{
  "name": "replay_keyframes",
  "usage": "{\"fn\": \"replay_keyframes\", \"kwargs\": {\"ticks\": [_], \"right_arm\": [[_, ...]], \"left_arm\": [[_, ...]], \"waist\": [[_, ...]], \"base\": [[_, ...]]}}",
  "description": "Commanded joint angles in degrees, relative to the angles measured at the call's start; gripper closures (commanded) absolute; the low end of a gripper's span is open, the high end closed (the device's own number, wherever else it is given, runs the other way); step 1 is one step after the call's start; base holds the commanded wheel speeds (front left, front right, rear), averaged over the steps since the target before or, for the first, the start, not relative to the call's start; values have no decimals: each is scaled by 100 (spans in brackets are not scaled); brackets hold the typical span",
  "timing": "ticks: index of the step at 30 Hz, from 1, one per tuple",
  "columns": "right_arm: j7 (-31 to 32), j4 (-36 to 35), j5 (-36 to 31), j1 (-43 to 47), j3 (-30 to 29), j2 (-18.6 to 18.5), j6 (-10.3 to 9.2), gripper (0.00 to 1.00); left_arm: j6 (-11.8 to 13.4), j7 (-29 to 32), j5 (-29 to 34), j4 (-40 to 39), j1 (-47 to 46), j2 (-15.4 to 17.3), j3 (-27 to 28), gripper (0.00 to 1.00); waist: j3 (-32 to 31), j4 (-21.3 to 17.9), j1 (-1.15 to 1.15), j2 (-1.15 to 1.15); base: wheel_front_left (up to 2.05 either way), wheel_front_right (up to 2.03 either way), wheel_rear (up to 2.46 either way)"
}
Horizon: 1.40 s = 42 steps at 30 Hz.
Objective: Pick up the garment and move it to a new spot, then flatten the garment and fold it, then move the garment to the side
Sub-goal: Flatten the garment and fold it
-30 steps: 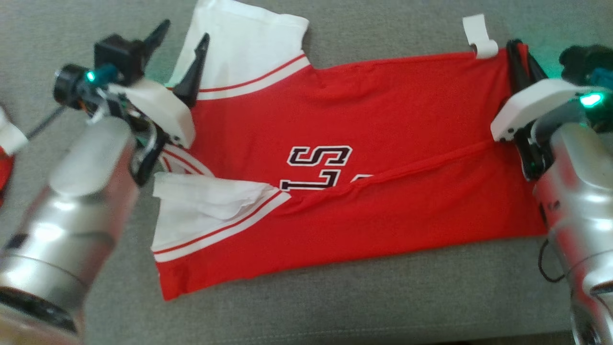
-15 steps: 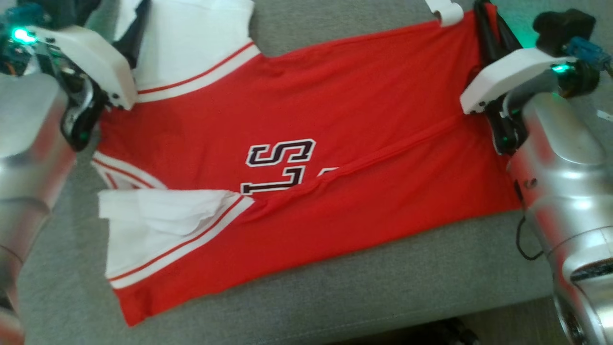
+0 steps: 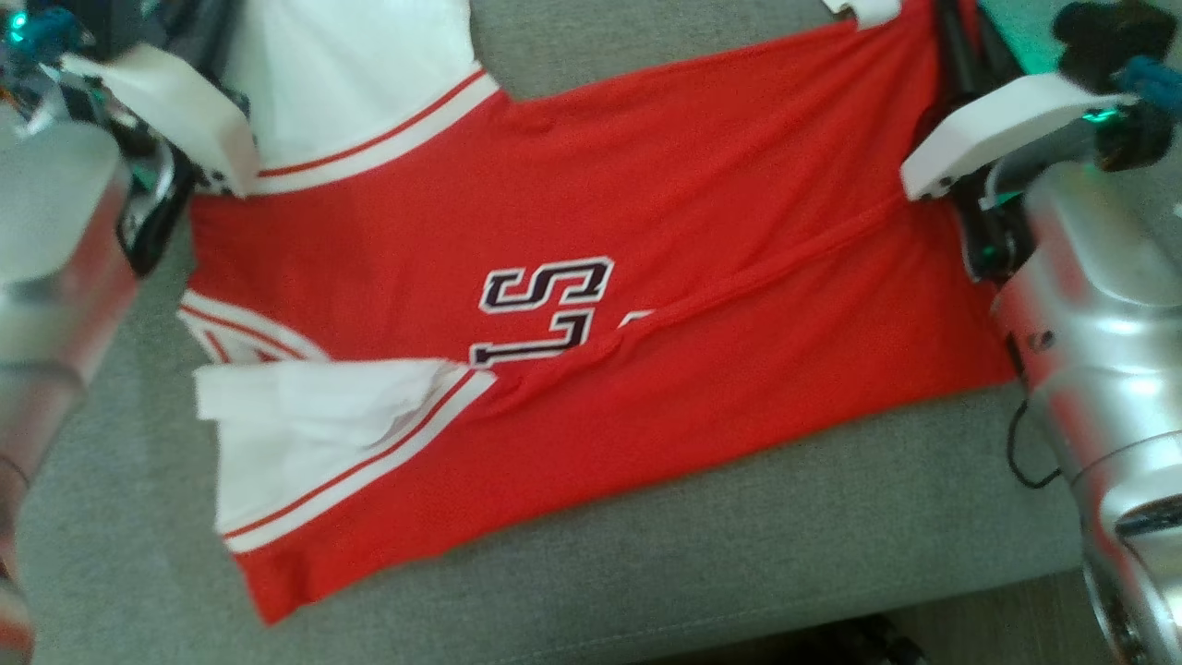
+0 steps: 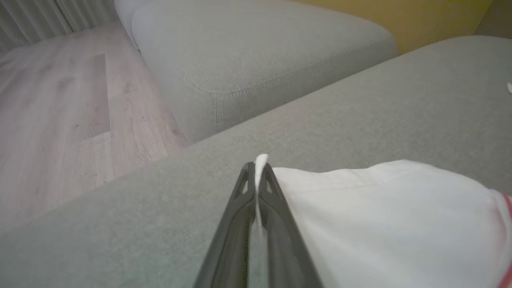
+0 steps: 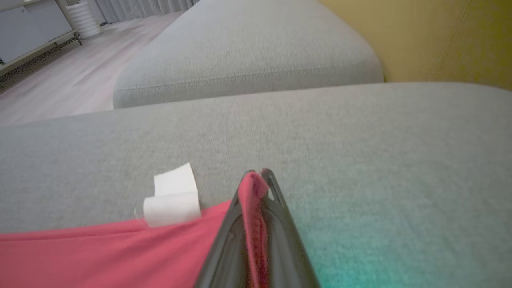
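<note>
the garment (image 3: 646,231), a red jersey, lies spread on the sofa cushion (image 3: 739,554), one long side near the front edge. the left gripper (image 4: 256,176) is clamped on its white far corner. the right gripper (image 5: 258,180) is clamped on the red far corner, beside a white tag (image 5: 174,196). this is probably the fold, though the cloth isn't quite flat. next, carry both corners evenly toward the front edge.

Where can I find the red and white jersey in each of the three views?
Head view: the jersey lies spread across the middle, white sleeves to the left, hem to the right.
Left wrist view: its white sleeve is at the lower right, its edge pinched in the left gripper.
Right wrist view: its red hem is at the lower left, pinched in the right gripper.
Shared landmark: the grey cushion beneath it.
</note>
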Motion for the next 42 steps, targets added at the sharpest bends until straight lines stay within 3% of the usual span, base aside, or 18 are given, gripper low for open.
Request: {"fn": "replay_keyframes", "kwargs": {"ticks": [1, 7, 13, 21, 28, 35, 36, 37, 38, 39, 40, 42], "right_arm": [[-74, -227, -53, -17, -93, -83, -4, 100], [-77, -688, -555, 272, -854, -110, -4, 100], [-78, -901, -953, 699, -1262, -39, -4, 100], [-78, -1357, -1042, 1581, -1511, -102, -4, 100], [-78, -1701, -890, 2489, -1553, -104, -4, 100], [-78, -1692, -833, 3162, -1855, -8, -4, 100], [-78, -1692, -846, 3220, -1899, 14, -4, 100], [-78, -1695, -864, 3271, -1928, 37, -4, 87], [-78, -1690, -873, 3321, -1949, 62, -4, 56], [-78, -1687, -859, 3368, -2016, 94, -4, 17], [-78, -1702, -842, 3418, -2097, 133, -4, 0], [-79, -1768, -842, 3527, -2236, 206, -4, 0]], "left_arm": [[10, -252, 132, 1, -501, 251, 143, 100], [15, -564, 447, 26, -898, 4, 499, 100], [13, -569, 845, -498, -396, -128, 1026, 100], [14, -570, 1455, -1511, 1242, -373, 2030, 100], [15, -570, 2027, -2343, 3016, -814, 2886, 100], [12, -571, 2276, -2459, 4383, -1332, 3318, 100], [11, -571, 2301, -2448, 4498, -1388, 3379, 93], [11, -571, 2326, -2427, 4600, -1438, 3439, 74], [11, -571, 2345, -2403, 4689, -1490, 3513, 59], [11, -571, 2368, -2387, 4767, -1543, 3591, 33], [11, -571, 2422, -2377, 4836, -1581, 3640, 0], [11, -571, 2579, -2354, 4980, -1653, 3825, 0]], "waist": [[-80, 81, 0, 0], [-298, 247, 0, 0], [-564, 403, 0, 0], [-1094, 682, 0, 0], [-1623, 881, 0, 0], [-2015, 1043, 0, 0], [-2049, 1059, 0, 0], [-2081, 1069, 0, 0], [-2114, 1079, 0, 0], [-2149, 1090, 0, 0], [-2189, 1099, 0, 0], [-2272, 1107, 0, 0]], "base": [[0, 0, 0], [0, 0, 0], [0, 0, 0], [0, 0, 0], [0, 0, 0], [0, 0, 0], [0, 0, 0], [0, 0, 0], [0, 0, 0], [0, 0, 0], [0, 0, 0], [0, 0, 0]]}}
